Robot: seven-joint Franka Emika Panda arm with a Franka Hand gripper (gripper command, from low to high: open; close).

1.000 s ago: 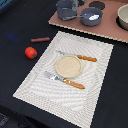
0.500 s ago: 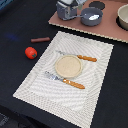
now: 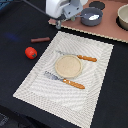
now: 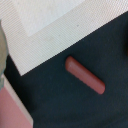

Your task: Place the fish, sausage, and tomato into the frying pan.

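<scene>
Reddish-brown and rod-shaped, the sausage (image 4: 85, 75) lies flat on the dark surface (image 4: 60, 105) just beside the woven mat (image 4: 55, 30); it looks light, stiff and smooth, best pinched across its middle. Farther off, the tomato (image 3: 31, 52) would likely roll. Whether the tool (image 3: 58, 24) is open cannot be told.

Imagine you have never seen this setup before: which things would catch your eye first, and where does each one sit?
The glossy red tomato stands out on the dark table, off the placemat's edge toward the exterior view's left, with the reddish-brown sausage lying apart from it, farther back. The tan plate sits mid-placemat between two orange-handled utensils. The wrist view shows the sausage beside the placemat's corner.
</scene>
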